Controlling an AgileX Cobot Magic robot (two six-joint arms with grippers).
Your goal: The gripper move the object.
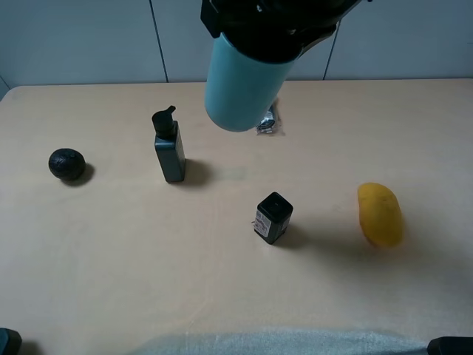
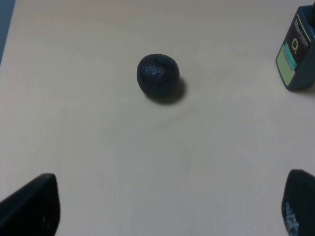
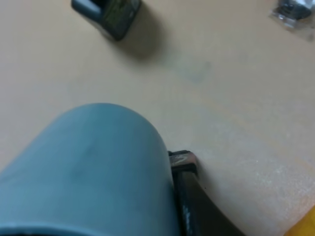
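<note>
The light blue cup (image 1: 236,89) is off the table (image 1: 148,288), clamped in the right gripper (image 1: 270,29). It hangs tilted, with its closed base pointing down and away from the claw. In the right wrist view the cup (image 3: 93,167) fills the near field, and one black finger (image 3: 186,201) presses flat against its wall. The other finger is hidden behind the cup. The jaws are closed tight on the cup.

On the table under the raised hand lies a small clear-wrapped packet (image 1: 267,122), partly covered by the cup's base in the high view. The right wrist camera also catches it (image 3: 294,12). To the left of the right gripper stands a dark green pump bottle (image 1: 170,151), upright, which shows in that wrist view as well (image 3: 108,12). Nearer the robot than the hand, a small black box (image 1: 273,217) stands on end. A yellow mango (image 1: 380,214) lies to the hand's right, well apart from the box.

The left gripper (image 2: 165,209) hangs high over the table with its fingertips (image 2: 34,206) spread wide and nothing between them. Ahead of it sits a dark, rough-skinned ball (image 2: 158,73), the leftmost thing in the high view (image 1: 66,164). The pump bottle (image 2: 298,54) stands off to that gripper's right.
</note>
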